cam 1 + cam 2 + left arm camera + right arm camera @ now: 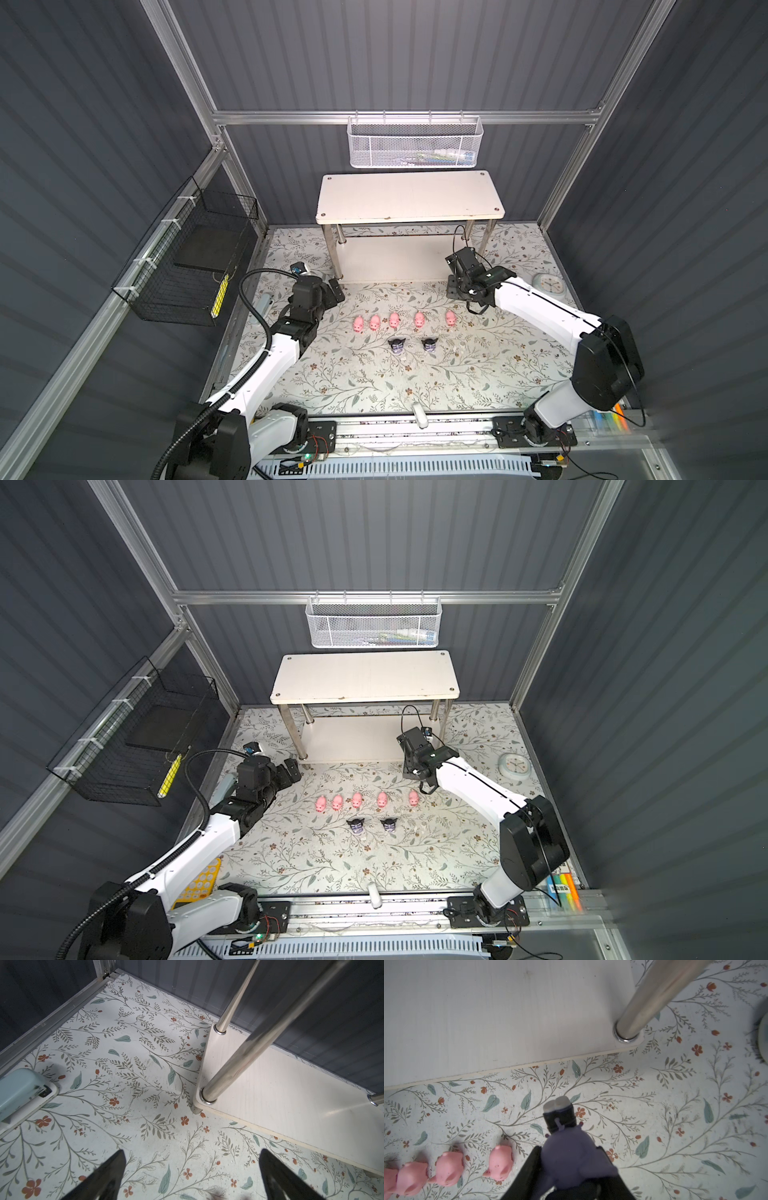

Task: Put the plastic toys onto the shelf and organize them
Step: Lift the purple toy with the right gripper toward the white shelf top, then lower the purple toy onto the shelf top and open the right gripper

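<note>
Right pincer [570, 1164] pinches a purple figure [560, 1118] (feet sticking out). Ahead, the shelf [488, 1012] edge could catch them and twist it loose. Left pincer [192, 1169] is spread, empty.

The shelf [409, 199] stands at the middle of the back edge of the tabletop [374, 382]. It has two cream-white boards, one over the other, on four shiny metal legs [332, 249].

Five little pink pigs [394, 320] stand in a straight row across the middle of the tabletop. They are side by side with small gaps, in line with the shelf's front edge.

Two black-and-purple toys [397, 345] with pointy ears stand just past that row, nearer the tabletop's front edge, a little apart.

A third purple toy [566, 1140] is pinched in the right gripper [569, 1153], near the shelf's front right leg. Its white feet point at the low board [488, 1012].
</note>
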### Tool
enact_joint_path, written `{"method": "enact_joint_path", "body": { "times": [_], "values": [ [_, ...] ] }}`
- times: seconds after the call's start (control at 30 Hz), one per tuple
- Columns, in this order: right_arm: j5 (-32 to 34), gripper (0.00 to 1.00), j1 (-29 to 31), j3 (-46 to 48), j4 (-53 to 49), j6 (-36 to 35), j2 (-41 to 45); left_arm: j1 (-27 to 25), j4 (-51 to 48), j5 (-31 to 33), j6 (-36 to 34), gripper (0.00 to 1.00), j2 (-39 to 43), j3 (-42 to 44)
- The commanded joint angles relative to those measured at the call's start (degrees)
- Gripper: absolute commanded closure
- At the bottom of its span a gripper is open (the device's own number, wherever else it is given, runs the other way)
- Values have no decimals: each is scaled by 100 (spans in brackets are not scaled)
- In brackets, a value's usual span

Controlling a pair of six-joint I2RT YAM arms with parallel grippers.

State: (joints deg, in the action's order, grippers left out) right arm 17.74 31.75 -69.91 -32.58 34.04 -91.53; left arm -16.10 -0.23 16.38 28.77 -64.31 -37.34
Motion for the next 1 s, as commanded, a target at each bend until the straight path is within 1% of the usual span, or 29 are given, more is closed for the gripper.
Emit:
{"method": "enact_joint_path", "body": {
  "times": [0.0, 0.4, 0.97],
  "values": [
    [-35, 67, -79, -328, 200, -143, -287, -16, -3, -90, 48, 0, -9, -10],
    [-167, 67, -406, -1248, 238, -160, -1238, -16, -55, -85, 3, 0, -55, -33],
    [-259, 67, -677, -1595, 467, -143, -1940, -16, -30, -121, 4, 0, -195, -37]
  ]
}}
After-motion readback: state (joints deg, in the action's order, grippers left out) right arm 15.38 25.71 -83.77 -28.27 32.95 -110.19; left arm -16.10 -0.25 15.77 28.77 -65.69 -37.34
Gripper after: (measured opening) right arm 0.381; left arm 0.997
